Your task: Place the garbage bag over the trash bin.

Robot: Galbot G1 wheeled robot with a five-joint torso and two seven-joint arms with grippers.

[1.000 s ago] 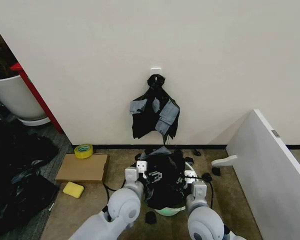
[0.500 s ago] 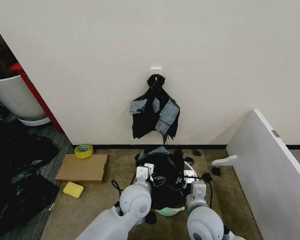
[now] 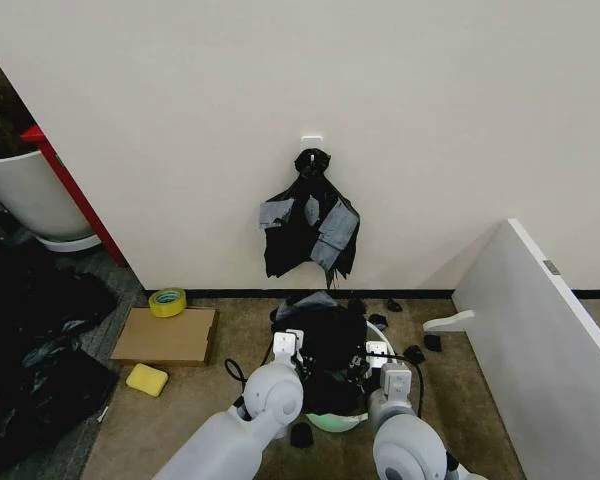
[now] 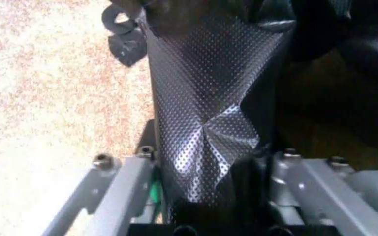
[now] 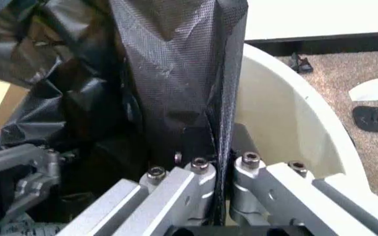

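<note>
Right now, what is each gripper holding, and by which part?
Only the right gripper holds the garbage bag over the trash bin. The left gripper is still closing on a stretched fold of its film; the right gripper pinches a taut strip just inside the bin's rim.

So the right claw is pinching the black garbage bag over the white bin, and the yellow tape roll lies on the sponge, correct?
Not quite. In the head view the yellow tape roll lies on the flat cardboard; the sponge sits apart, on the floor. The rest holds: the right claw pinches the garbage bag over the bin.

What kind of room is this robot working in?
Probably an indoor test or storage corner: a plain wall, carpeted floor, a cardboard sheet with a tape roll, and a knotted bunch of black bags hung on the wall.
</note>
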